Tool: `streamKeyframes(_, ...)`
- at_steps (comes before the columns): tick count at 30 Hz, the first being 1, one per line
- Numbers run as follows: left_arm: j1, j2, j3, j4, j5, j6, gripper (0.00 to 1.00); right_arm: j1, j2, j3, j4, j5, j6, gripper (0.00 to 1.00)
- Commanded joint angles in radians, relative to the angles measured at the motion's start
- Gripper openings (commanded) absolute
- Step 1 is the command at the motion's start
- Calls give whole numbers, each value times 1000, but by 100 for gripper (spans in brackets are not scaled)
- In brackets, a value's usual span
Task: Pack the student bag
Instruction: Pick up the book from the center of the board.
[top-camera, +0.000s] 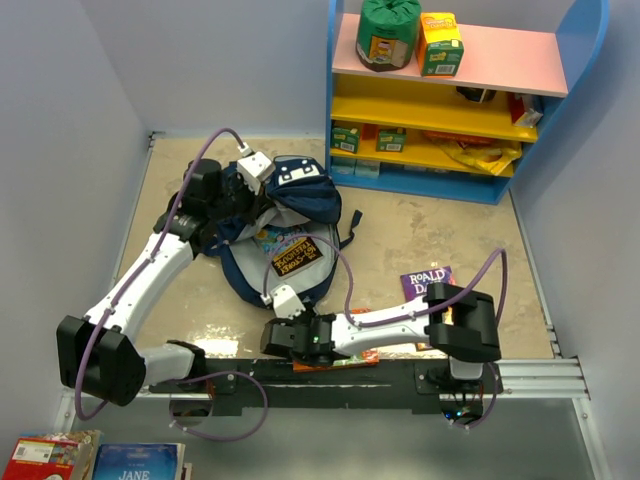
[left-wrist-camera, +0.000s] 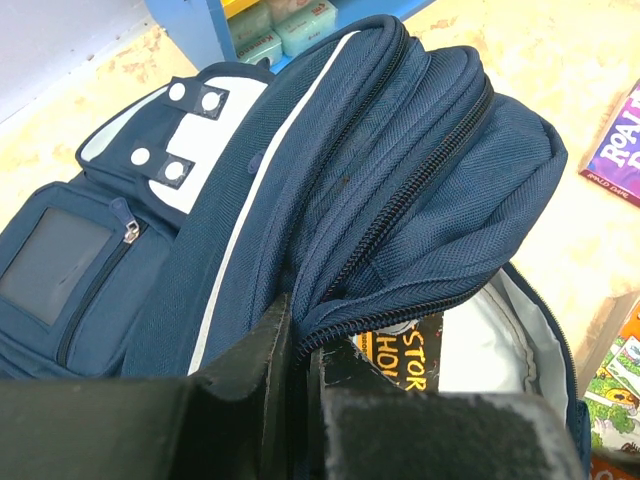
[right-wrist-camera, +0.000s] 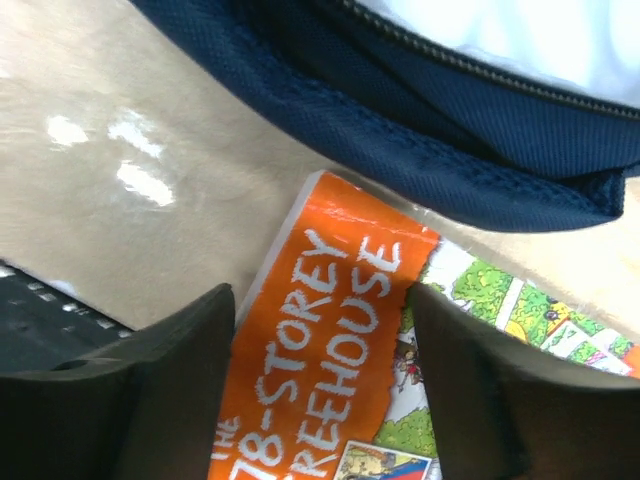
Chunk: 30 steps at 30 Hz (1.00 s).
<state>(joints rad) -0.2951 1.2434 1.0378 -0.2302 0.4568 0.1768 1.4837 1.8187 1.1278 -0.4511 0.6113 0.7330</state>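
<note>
Top external view: we see the student bag (top-camera: 290, 215) lying on the tan table (top-camera: 440, 230), its main compartment unzipped and gaping toward the arms' bases, with the front pocket and white patches folded up at the far end. In the left wrist view the bag (left-wrist-camera: 400, 180) fills the frame, and its pale lining shows under the lifted flap.

Inside the bag's mouth we make out a black and yellow book (top-camera: 300, 258), also visible under the flap from the left wrist (left-wrist-camera: 400, 362).

The left gripper (top-camera: 240, 205) sits at the bag's left side. Its jaws are clenched on the bag's zippered edge (left-wrist-camera: 303, 350) and hold the flap up off the lining.

Just beside the bag's near rim (right-wrist-camera: 450, 150) lies an orange book (right-wrist-camera: 300, 380), titled "78-Storey Treehouse". The right gripper (right-wrist-camera: 322, 300) hangs over it with its jaws spread apart, one finger at the book's edge and the other above its cover. We see no squeeze on it. From above, this gripper (top-camera: 278, 335) is near the bag's open end, and the orange book (top-camera: 330, 365) peeks out beneath the arm.

To the bag's right, apart from it, a purple book (top-camera: 425, 282) lies flat.

Beyond the bag stands a blue shelf unit (top-camera: 335, 100).
</note>
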Motion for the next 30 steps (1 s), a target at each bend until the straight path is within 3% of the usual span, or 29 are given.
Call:
streamKeyframes(1, 4, -15, 5, 103, -35, 30, 0, 0, -44, -135, -15, -91, 126, 47)
streamKeyframes(3, 4, -15, 2, 101, -35, 33, 0, -2, -105, -223, 0, -111, 161, 33)
streamKeyframes(4, 4, -15, 1, 103, -35, 32, 0, -2, -117, -247, -1, -117, 172, 21)
streamKeyframes(6, 5, -15, -5, 103, -33, 32, 0, -3, -136, -284, -26, -114, 203, 14)
streamKeyframes(7, 5, -16, -7, 103, -33, 32, 0, -8, -137, -292, -37, -111, 212, 4)
streamKeyframes(8, 5, -15, -8, 104, -33, 29, 0, -11, -137, -296, -47, -98, 218, 0)
streamKeyframes(14, 5, -12, -2, 103, -30, 26, 0, -146, -235, -258, -106, -21, 204, 0)
streamKeyframes(18, 4, -10, -8, 97, -17, 23, 0, -281, -450, -198, -220, 117, 129, 0)
streamKeyframes(22, 4, -1, -16, 107, -7, 15, 0, -309, -545, -93, -319, 226, 102, 0)
streamKeyframes(30, 4, 8, -9, 101, 13, 1, 0, -330, -539, -16, -198, 274, -42, 0)
